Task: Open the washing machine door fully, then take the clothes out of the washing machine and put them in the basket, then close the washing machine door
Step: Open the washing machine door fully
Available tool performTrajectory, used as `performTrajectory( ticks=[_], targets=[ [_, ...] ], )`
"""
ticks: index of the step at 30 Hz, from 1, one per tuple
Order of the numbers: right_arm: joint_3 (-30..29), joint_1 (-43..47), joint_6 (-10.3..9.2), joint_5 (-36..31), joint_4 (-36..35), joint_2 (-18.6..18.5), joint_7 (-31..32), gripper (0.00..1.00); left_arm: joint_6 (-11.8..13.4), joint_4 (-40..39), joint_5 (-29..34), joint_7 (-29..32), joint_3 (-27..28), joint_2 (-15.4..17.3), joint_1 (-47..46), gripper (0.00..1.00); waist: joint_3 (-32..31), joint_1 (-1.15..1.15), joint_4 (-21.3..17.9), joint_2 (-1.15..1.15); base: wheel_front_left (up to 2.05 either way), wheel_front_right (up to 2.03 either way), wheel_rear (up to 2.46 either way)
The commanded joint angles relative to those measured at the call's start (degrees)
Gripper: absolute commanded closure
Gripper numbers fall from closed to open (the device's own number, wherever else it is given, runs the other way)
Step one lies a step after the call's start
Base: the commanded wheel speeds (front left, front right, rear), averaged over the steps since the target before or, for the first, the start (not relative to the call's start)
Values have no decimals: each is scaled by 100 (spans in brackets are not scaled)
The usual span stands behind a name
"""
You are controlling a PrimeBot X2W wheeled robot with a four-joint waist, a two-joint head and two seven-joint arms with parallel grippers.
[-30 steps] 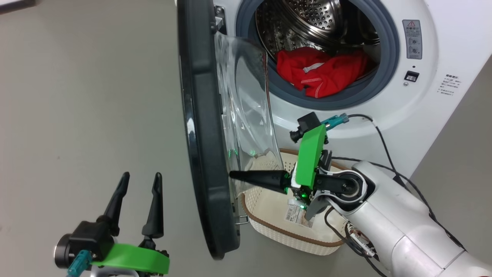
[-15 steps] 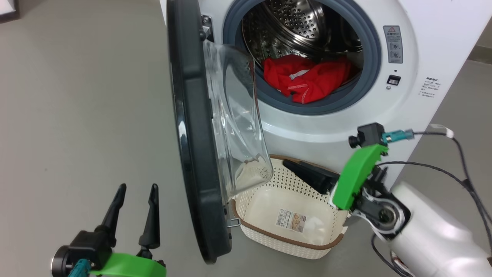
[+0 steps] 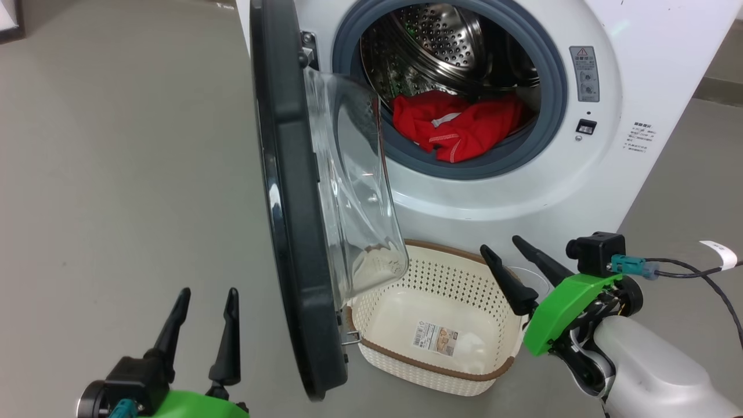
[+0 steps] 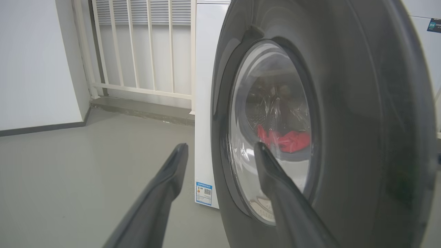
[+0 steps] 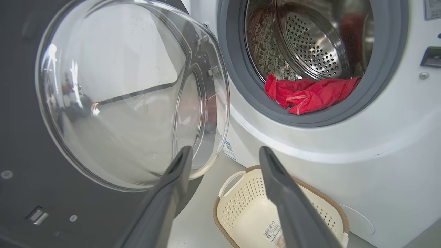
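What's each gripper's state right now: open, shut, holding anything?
Left gripper: open, holding nothing, beside the washing machine door.
Right gripper: open, holding nothing, near the basket.

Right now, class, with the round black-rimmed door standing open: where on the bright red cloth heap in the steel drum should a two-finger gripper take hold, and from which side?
Probably the white-stitched fold of the bright red clothes lying at the grey rubber seal: it bulges forward, nearest the opening, so it is easy to pinch. Come straight in from the front with the open right gripper.
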Motion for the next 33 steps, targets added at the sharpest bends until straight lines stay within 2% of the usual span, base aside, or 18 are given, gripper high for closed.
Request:
performTrajectory(
  ticks=[1, 4, 8, 14, 20, 33],
  targets=[
    [-120, 87, 44, -240, 2, 83, -101, 0, -42, -140, 52, -29, 206, 84, -63, 0, 10, 0, -10, 0, 0, 0, 0],
    [-958, 174, 44, -1067, -132, 218, -115, 0, -52, -156, 60, -29, 199, 84, -54, 0, 40, 0, -28, 0, 0, 0, 0],
    [-2140, 692, 44, -2346, -675, 547, -117, 0, -57, -162, 69, -29, 173, 84, -66, 0, 72, 0, 15, 0, 0, 0, 0],
    [-3184, 1395, 44, -3500, -1332, 1028, -118, 0, -27, -177, 44, -29, 124, 84, -93, 0, 78, 0, 106, 0, 0, 0, 0],
    [-3566, 1759, 44, -3934, -1703, 1253, -119, 0, -29, -184, 56, -29, 120, 84, -84, 0, 78, 0, 133, 0, 0, 0, 0],
    [-3697, 1909, 44, -4079, -1797, 1353, -119, 0, -16, -183, 59, -29, 113, 84, -76, 0, 84, 0, 125, 0, 0, 0, 0]
  ],
)
